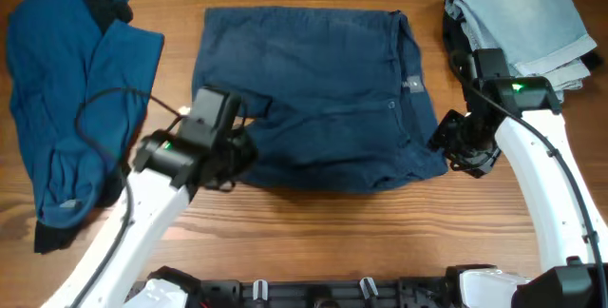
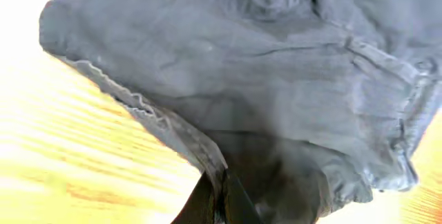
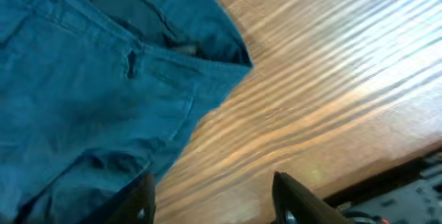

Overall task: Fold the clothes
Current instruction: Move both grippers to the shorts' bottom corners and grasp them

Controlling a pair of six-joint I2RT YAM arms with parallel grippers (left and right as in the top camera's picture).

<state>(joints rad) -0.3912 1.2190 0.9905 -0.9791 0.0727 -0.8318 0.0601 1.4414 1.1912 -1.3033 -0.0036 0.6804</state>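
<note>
Dark navy shorts point(image 1: 313, 89) lie in the middle of the table, their lower left corner held up off it. My left gripper point(image 1: 237, 151) is at their lower left corner and is shut on the hem edge of the shorts point(image 2: 221, 182), with cloth pinched between the fingers. My right gripper point(image 1: 456, 142) is open and empty just off the shorts' lower right corner; the wrist view shows its fingers point(image 3: 214, 196) spread over bare wood beside the waistband corner point(image 3: 173, 51).
A blue shirt point(image 1: 76, 89) lies crumpled at the left, with a black cable across it. Folded light grey-blue trousers point(image 1: 522, 18) sit at the back right corner. The table's front edge and the arm bases run along the bottom.
</note>
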